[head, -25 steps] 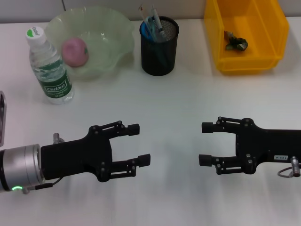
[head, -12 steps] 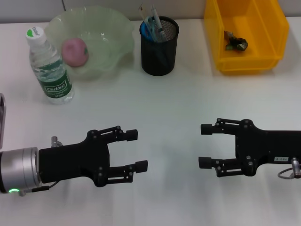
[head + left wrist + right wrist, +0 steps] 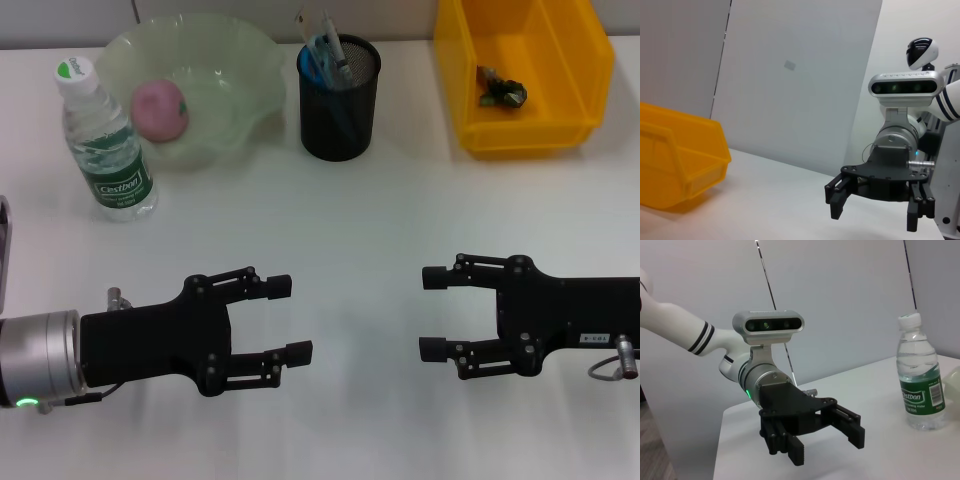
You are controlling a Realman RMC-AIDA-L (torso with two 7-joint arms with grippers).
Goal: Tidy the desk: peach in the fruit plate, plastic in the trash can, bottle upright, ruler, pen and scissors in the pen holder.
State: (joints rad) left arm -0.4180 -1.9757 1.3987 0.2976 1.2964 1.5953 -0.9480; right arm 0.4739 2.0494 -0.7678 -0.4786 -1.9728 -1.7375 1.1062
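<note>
By my reckoning all is done: peach [image 3: 160,109] in the fruit plate [image 3: 235,70], bottle [image 3: 104,143] upright by the desk's [image 3: 350,220] far left corner; my left gripper [image 3: 285,317] and right gripper [image 3: 432,313] hover spread, empty.

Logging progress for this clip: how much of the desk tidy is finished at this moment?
It looks finished. The peach lies in the fruit plate, the bottle stands upright, pens sit in the pen holder, and dark scrap lies in the yellow bin. Nothing is in hand: the left gripper and right gripper hover over the table, jaws open. Nothing loose remains.
</note>
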